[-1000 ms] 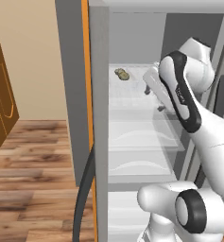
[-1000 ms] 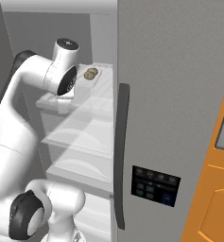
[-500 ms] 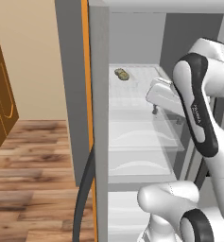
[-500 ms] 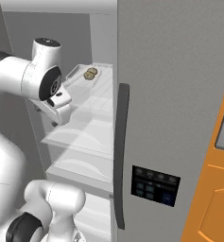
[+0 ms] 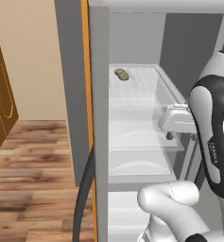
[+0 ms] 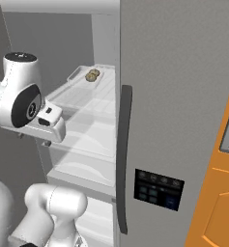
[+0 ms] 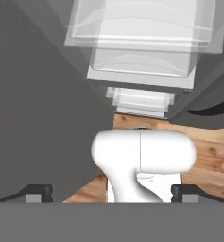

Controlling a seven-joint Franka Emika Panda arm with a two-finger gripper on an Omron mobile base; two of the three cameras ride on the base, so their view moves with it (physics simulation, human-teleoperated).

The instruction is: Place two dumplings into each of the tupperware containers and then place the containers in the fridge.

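Open fridge, claw empty

Two tan-olive dumplings [image 5: 122, 74] sit in a shallow pale tub [image 6: 82, 74] on the tall grey fridge's [image 6: 183, 96] white upper shelf [image 5: 142, 90]; claw [image 7: 111, 193] spread wide, well below.

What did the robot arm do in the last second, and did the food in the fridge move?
The white end effector pulled back out of the tall grey fridge, away from the shelf and lower, open and empty. The small tan-olive dumplings in the pale tupperware container stayed on the top white shelf.
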